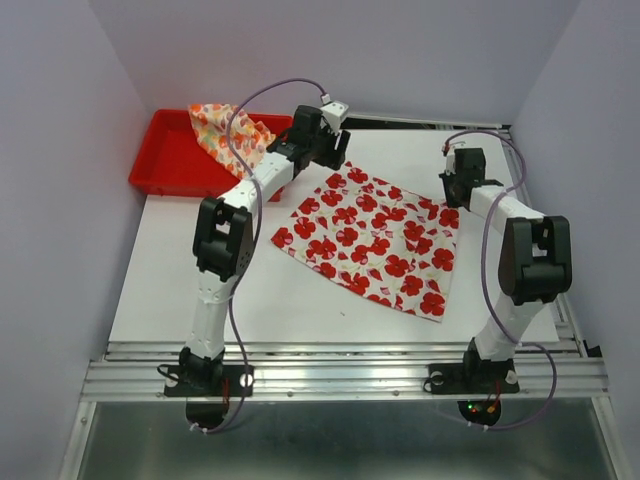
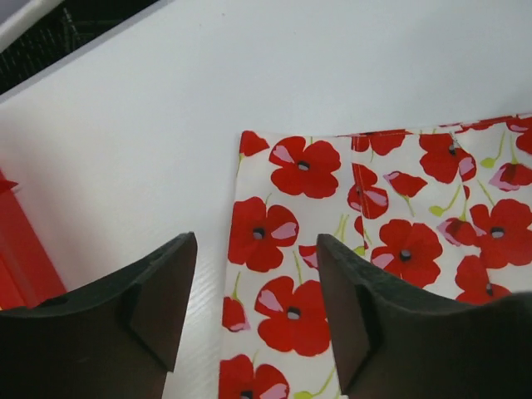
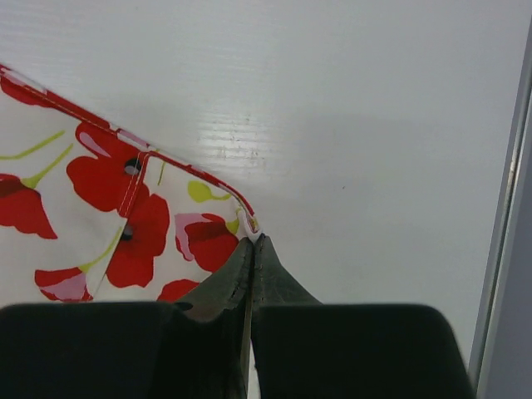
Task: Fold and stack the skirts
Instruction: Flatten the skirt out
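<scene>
You had the white cloth skirt with big red flowers [image 1: 375, 240] lying spread flat on the white counter [image 1: 200, 290], between the two arms; the cream cloth skirt with small orange and yellow marks [image 1: 232, 135] sat crumpled in the red plastic tray [image 1: 165, 160] at the far left corner. Your left tool [image 2: 256, 245] hovered over the far left corner of the flowered skirt, its fingers moderately wide with nothing between them; your right tool [image 3: 252, 239] was pinched tight on the far right corner at the hem. By my reading you were at the spreading step, with no fold made yet; the next move called for the left tool to grip its corner, so that both far corners could be carried together toward the near edge without dragging the cloth askew.
</scene>
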Controlling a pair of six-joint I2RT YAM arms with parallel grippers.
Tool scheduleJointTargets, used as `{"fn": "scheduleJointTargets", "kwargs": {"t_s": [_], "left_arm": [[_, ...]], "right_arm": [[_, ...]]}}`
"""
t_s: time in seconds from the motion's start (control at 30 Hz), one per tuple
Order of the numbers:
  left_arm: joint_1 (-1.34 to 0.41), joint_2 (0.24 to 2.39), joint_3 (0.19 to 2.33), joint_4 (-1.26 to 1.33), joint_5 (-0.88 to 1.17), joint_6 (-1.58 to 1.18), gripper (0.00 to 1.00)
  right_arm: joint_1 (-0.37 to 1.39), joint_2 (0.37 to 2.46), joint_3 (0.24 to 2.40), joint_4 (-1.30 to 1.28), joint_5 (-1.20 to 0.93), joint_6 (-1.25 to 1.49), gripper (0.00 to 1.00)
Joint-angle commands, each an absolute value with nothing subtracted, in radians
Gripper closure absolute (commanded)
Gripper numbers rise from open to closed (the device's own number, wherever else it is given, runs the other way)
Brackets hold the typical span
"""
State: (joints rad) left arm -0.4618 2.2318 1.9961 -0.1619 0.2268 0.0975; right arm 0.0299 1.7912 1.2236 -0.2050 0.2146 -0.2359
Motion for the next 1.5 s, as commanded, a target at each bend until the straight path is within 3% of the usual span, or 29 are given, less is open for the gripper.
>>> {"fn": "scheduleJointTargets", "kwargs": {"t_s": [0.0,0.07,0.1,0.13,0.3,0.47,0.53,0.57,0.67,0.7,0.8,1.0,1.13,1.47], "left_arm": [[-0.449,2.143,2.093,-0.255,0.164,0.146,0.2],[-0.449,2.079,1.984,-0.239,0.16,0.15,0.18],[-0.449,2.001,1.938,-0.215,0.172,0.152,0.03],[-0.449,1.961,1.884,-0.203,0.176,0.152,0.01],[-0.454,1.72,1.548,-0.175,0.273,0.14,0.02],[-0.482,1.608,1.326,-0.215,0.31,0.181,0.1],[-0.494,1.575,1.287,-0.222,0.314,0.193,0.11],[-0.509,1.562,1.26,-0.232,0.321,0.205,0.12],[-0.561,1.56,1.226,-0.242,0.292,0.218,0.12],[-0.574,1.566,1.223,-0.245,0.285,0.218,0.13],[-0.6,1.606,1.233,-0.262,0.288,0.222,0.14],[-0.604,1.709,1.276,-0.281,0.331,0.241,0.16],[-0.606,1.792,1.325,-0.305,0.301,0.25,0.19],[-0.603,1.937,1.46,-0.334,0.272,0.301,0.19]], "right_arm": [[0.02,1.828,1.334,-0.267,0.221,-0.229,0.98],[0.02,1.839,1.348,-0.348,0.206,-0.222,0.97],[0.02,1.835,1.345,-0.368,0.206,-0.227,0.98],[0.02,1.829,1.329,-0.402,0.204,-0.238,0.98],[0.02,1.741,1.261,-0.576,0.178,-0.265,0.99],[0.02,1.634,1.232,-0.819,-0.096,-0.321,0.99],[0.02,1.586,1.235,-0.926,-0.167,-0.327,0.71],[0.02,1.571,1.252,-0.946,-0.187,-0.318,0.44],[0.02,1.516,1.298,-0.948,-0.12,-0.293,0.24],[0.02,1.508,1.308,-0.927,-0.095,-0.291,0.22],[0.02,1.517,1.357,-0.917,-0.066,-0.302,0.26],[0.02,1.6,1.341,-0.839,-0.078,-0.327,0.53],[0.02,1.715,1.336,-0.755,-0.064,-0.342,0.59],[0.02,1.813,1.229,-0.724,-0.029,-0.449,0.87]]}}
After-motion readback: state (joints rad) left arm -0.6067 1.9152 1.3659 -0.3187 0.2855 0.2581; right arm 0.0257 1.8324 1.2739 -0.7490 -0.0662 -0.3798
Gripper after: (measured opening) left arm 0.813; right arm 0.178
